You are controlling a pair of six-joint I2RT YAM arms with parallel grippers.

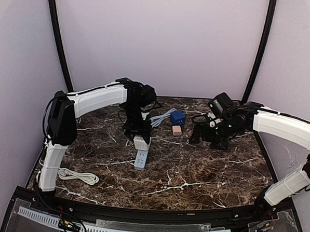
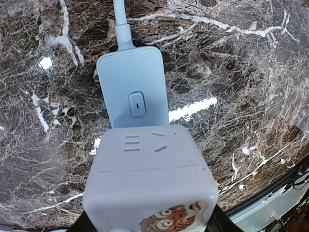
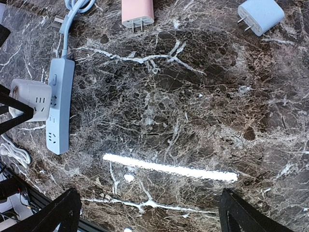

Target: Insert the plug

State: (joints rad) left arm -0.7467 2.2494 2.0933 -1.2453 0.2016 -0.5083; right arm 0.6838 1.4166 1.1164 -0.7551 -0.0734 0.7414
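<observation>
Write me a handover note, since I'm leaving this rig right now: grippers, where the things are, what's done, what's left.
Left gripper: shut on the white cube-shaped plug block with a cartoon sticker, held on top of the pale blue plastic power strip.
Right gripper: open, empty, above the dark marble table.
Done: plug grasped and brought to the strip.
Left: I cannot tell whether it is fully seated. Probably press down, then release.
</observation>
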